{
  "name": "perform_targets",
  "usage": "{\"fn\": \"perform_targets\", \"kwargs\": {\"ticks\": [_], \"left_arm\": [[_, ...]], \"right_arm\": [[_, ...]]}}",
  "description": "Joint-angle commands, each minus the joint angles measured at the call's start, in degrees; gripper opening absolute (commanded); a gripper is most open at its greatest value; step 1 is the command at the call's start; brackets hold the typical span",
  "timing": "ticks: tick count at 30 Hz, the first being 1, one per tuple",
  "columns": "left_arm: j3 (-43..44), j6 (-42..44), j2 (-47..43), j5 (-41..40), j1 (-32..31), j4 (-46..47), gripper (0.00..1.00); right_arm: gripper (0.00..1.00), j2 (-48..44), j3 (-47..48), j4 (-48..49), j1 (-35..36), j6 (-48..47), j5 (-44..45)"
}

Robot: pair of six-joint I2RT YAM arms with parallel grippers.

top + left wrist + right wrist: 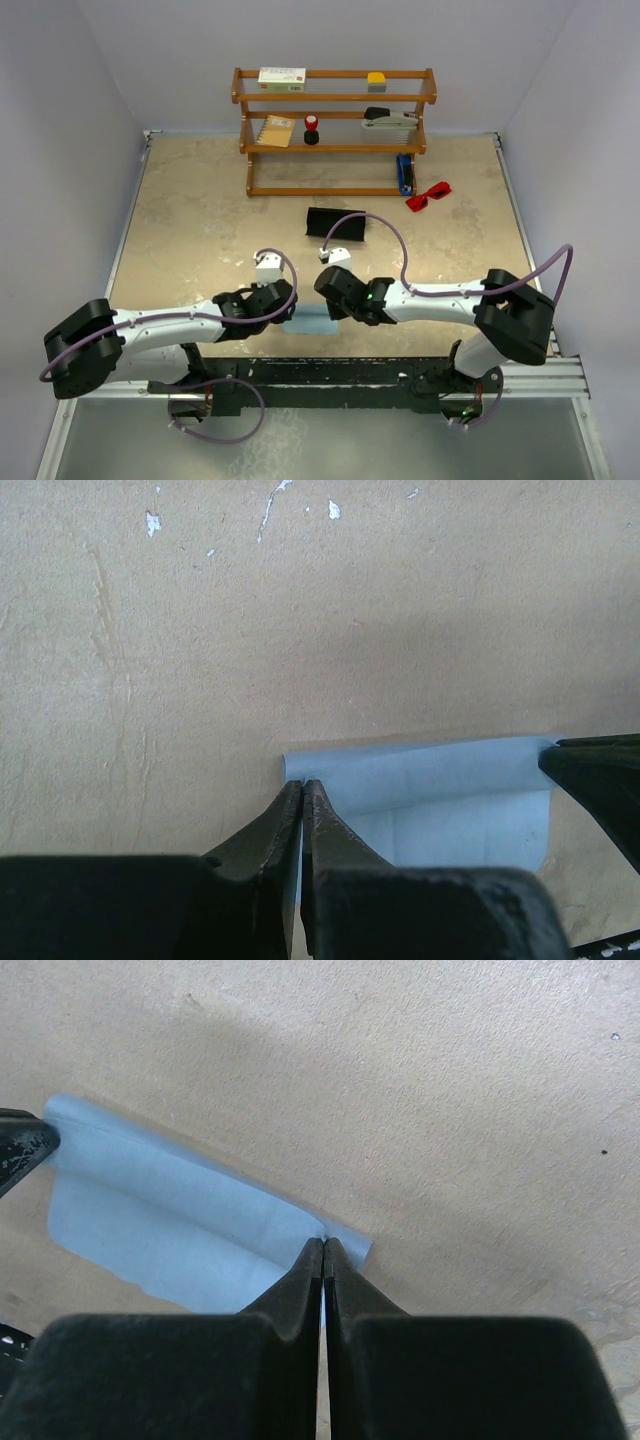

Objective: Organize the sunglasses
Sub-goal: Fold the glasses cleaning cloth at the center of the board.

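The red sunglasses (428, 195) lie on the table right of the wooden shelf (335, 150), far from both arms. A light blue cloth (312, 323) lies near the front edge between the grippers, its far edge folded over. My left gripper (302, 785) is shut on the cloth's (430, 780) left corner. The right gripper (324, 1242) is pinched shut on the cloth's (170, 1210) right corner. In the top view the left gripper (290, 310) and right gripper (335, 312) sit at either end of the cloth. A black oblong case (335, 222) lies behind them.
The shelf holds a white box (282, 77), a yellow block (376, 78), a tan booklet (275, 130), a small red and black item (311, 127) and a stapler-like tool (390, 118). A blue object (404, 172) leans at its right foot.
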Motion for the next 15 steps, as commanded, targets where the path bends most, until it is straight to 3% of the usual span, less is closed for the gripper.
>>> {"fn": "perform_targets", "kwargs": {"ticks": [1, 15], "left_arm": [[-0.20, -1.30, -1.30, -1.57, -0.62, 0.25, 0.00], [0.06, -2.03, -1.45, -2.12, -1.38, -0.36, 0.00]], "right_arm": [[0.00, -2.40, -0.51, -0.93, 0.56, 1.57, 2.36], [0.00, -3.74, -1.23, -1.92, 1.71, 2.80, 2.90]]}}
